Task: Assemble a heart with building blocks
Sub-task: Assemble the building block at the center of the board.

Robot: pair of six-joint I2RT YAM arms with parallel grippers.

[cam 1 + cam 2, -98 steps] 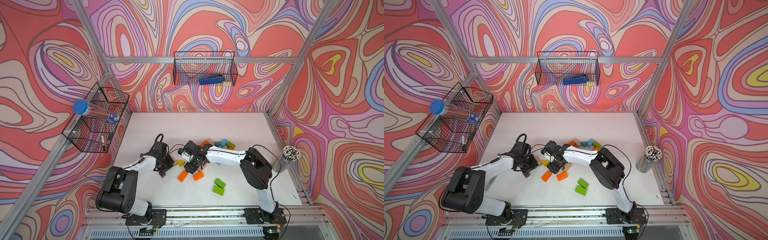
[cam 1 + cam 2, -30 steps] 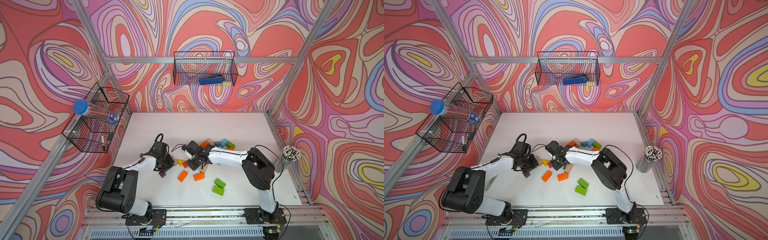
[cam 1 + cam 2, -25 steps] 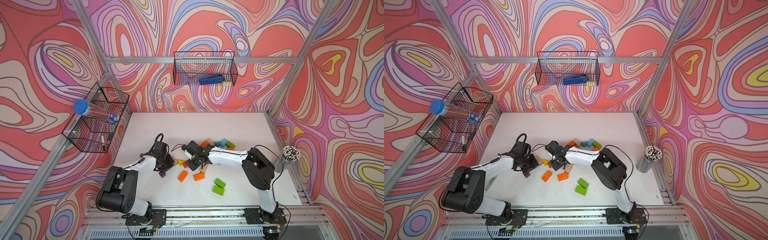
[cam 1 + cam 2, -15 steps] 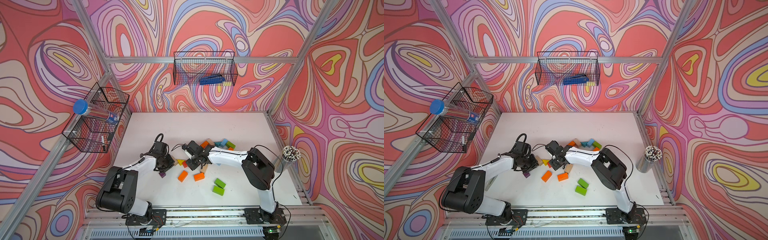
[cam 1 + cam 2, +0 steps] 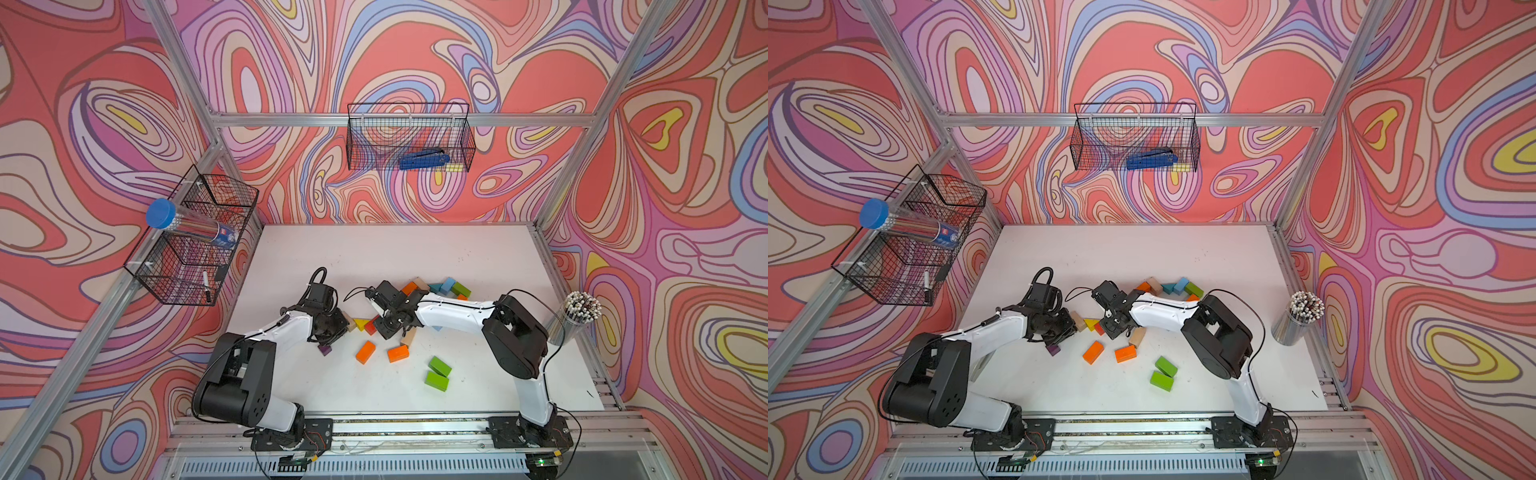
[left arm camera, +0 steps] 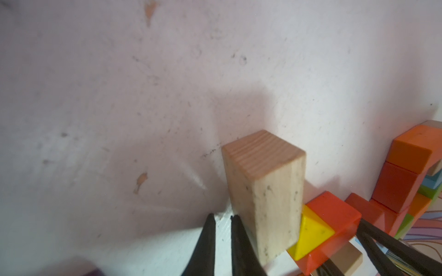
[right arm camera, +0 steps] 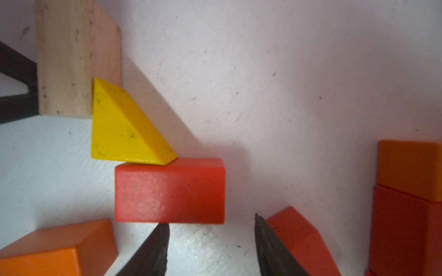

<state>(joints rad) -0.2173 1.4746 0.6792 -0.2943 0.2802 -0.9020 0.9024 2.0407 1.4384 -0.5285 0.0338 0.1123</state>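
Table (image 5: 374, 257): white, scuffed; carries all the building blocks (image 5: 398, 353), scattered mid-table in both top views.

Right gripper (image 7: 210, 229): hangs low over the scatter's middle, fingers spread wide, nothing between; one fingertip (image 7: 157, 239) just beside the red brick.

Left gripper (image 6: 222, 229): sits low beside the plain wood brick, fingers nearly pressed together, only a slit left, pinching nothing.

Far cluster (image 5: 449, 286): packs orange, plain wood, teal, light blue and green pieces tightly.

Green bricks (image 5: 1165, 366): lie as a close pair, nearest the arm bases.

Orange bricks (image 5: 365, 352): lie flat, slightly apart.

Plain wood brick (image 6: 265, 191): lies flat, long face up, speckled.

Red brick (image 7: 169, 191): lies flat, glossy.

Yellow wedge (image 7: 124, 129): slopes upward, touching both wood and red bricks.

Purple cube (image 5: 325, 350): rests just beside the left gripper.
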